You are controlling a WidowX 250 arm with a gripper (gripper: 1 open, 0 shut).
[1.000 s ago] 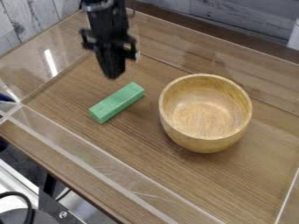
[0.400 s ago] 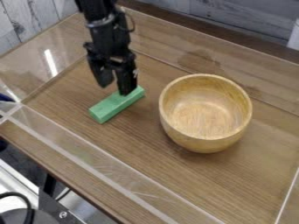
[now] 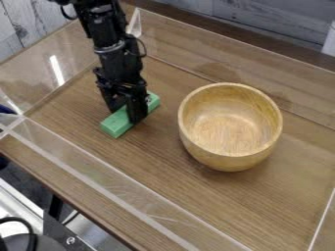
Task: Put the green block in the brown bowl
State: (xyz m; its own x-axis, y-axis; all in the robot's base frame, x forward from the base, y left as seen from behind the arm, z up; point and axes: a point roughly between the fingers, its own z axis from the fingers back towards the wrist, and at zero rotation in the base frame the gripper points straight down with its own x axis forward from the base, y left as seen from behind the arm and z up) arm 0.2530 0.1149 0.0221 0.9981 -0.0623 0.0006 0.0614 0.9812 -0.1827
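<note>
The green block [image 3: 118, 124] lies flat on the wooden table, left of the brown bowl [image 3: 230, 125]. My black gripper [image 3: 125, 108] points down onto the middle of the block, one finger on each long side. Its fingers [image 3: 113, 100] stand close to the block's edges, and I cannot make out whether they press on it. The block's near end and a bit of its far end show beside the fingers. The bowl sits upright with nothing in it, about a hand's width to the gripper's right.
Clear plastic walls [image 3: 78, 167] fence the table [image 3: 157, 186] on the near and left sides. A light wooden wall [image 3: 262, 25] runs along the back.
The gripper has come down from above the block to table level, astride the block. Its fingers spread wide, then drew closer together. Block and bowl have not moved.
</note>
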